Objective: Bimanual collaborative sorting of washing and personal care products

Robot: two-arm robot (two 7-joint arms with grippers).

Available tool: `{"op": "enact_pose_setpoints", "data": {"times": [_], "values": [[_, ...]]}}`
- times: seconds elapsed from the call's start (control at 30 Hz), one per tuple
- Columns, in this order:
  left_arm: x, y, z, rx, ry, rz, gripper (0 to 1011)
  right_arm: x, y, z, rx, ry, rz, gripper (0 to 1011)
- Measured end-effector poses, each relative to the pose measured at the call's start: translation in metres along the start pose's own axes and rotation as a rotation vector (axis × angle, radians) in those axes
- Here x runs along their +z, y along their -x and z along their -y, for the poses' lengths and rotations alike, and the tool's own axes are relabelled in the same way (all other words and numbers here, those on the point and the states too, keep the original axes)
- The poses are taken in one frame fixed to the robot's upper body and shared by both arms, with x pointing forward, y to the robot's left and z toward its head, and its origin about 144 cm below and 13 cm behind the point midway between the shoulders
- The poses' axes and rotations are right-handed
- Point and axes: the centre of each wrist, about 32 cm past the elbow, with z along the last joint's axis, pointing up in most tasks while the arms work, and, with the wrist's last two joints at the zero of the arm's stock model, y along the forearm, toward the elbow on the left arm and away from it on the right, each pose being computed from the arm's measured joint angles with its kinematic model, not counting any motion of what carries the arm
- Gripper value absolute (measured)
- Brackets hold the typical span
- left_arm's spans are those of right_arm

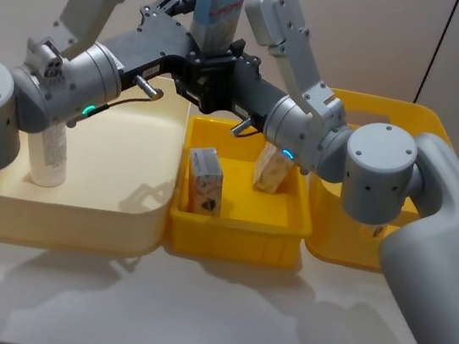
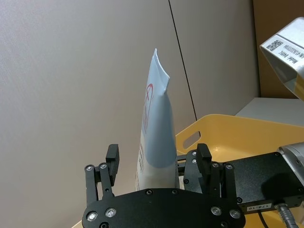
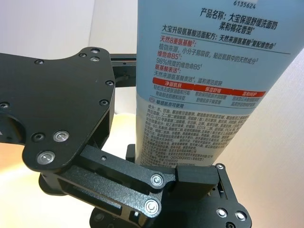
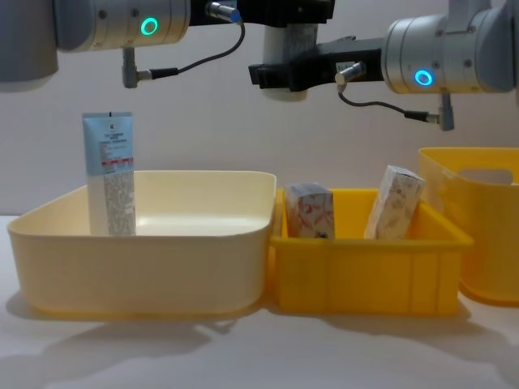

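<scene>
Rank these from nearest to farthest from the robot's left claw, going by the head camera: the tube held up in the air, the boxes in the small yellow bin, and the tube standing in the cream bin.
1. Held tube: beside the left gripper, up at centre.
2. Left carton in the small yellow bin, below.
3. Right carton, about as far: too close to call.
4. Standing tube in the cream bin, far left.

1 cream bin [image 1: 143, 211] beside 2 yellow bins [image 1: 239, 225].

I am looking at a pale desk [image 1: 193, 312] that is carrying 3 bins in a row. A wide cream bin [image 1: 69, 218] is sitting on my left. A smaller yellow bin [image 1: 238, 233] is resting just beside it in the middle, their walls touching. A taller yellow bin [image 1: 348, 240] is standing on the right, close against the middle one.
</scene>
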Motion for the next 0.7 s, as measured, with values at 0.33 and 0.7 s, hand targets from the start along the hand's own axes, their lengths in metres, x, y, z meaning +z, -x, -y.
{"op": "enact_pose_setpoints", "data": {"times": [0.33, 0.7], "values": [[0.000, 0.000, 0.000, 0.000, 0.000, 0.000, 1003, 0.000, -0.005, 0.003, -0.014, 0.009, 0.018, 665], [0.000, 0.000, 0.000, 0.000, 0.000, 0.000, 1003, -0.001, -0.019, 0.015, -0.054, 0.049, 0.050, 665]]}}
